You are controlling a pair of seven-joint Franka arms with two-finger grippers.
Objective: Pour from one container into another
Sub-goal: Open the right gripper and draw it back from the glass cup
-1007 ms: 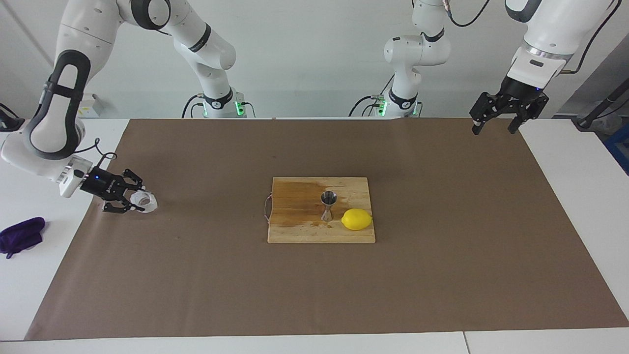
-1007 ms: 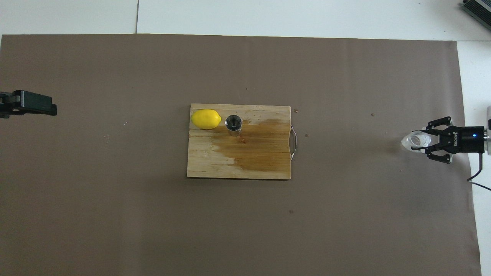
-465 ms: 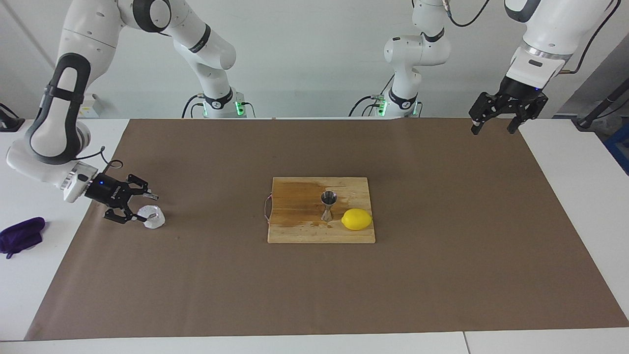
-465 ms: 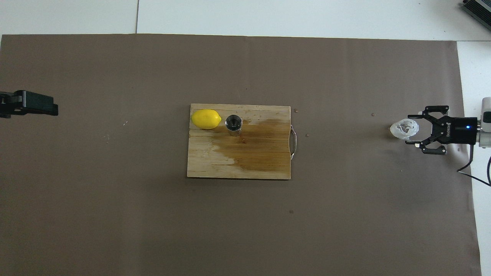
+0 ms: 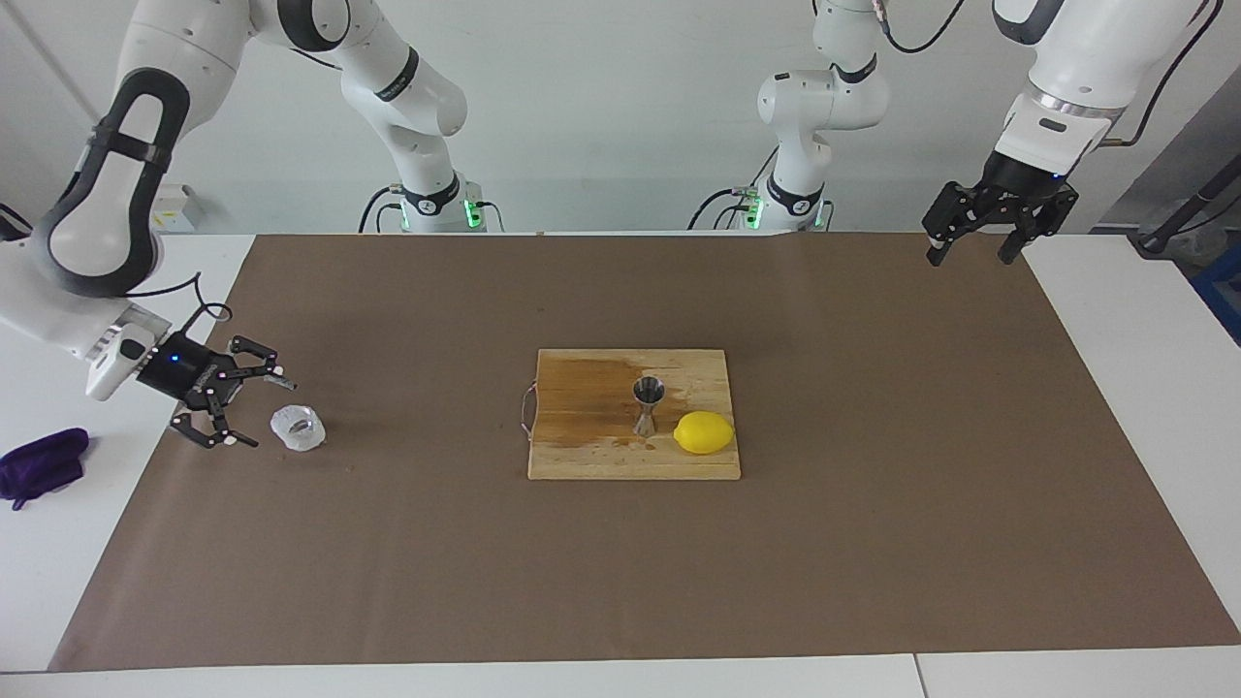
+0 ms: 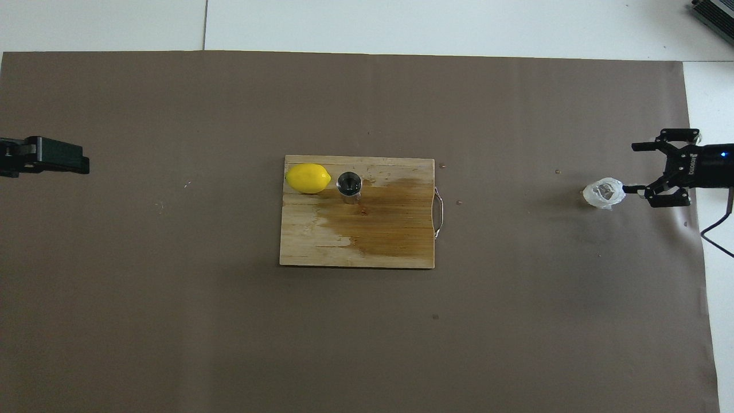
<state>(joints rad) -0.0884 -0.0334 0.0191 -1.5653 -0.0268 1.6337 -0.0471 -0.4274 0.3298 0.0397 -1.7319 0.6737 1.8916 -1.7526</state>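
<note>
The right gripper (image 5: pixel 250 405) is hanging low over the brown paper at the right arm's end of the counter (image 5: pixel 620 683), its fingers (image 5: pixel 274 368) spread wide and gripping nothing. The glass cup (image 5: pixel 298 428) is sitting upright on the paper just off the fingertips, outside the span of the fingers. From overhead, one fingertip looks to be lying right at the cup's (image 6: pixel 603 193) rim, though I cannot tell whether it is touching; the right gripper (image 6: pixel 636 167) is pointing in from the edge of the paper.

Well apart from those fingers, in the middle of the counter, the wooden cutting board (image 5: pixel 591 456) is showing a broad dark wet stain. The steel jigger (image 5: pixel 648 403) is standing upright on it, and a lemon (image 5: pixel 704 432) is lying just beside the jigger, toward the left arm's end. A purple cloth (image 5: pixel 41 463) is lying on the bare white counter near the right arm's wrist.

The left arm is waiting, its gripper (image 5: pixel 967 257) held high over the paper's edge at its own end, fingers (image 5: pixel 936 254) spread apart, holding nothing.
</note>
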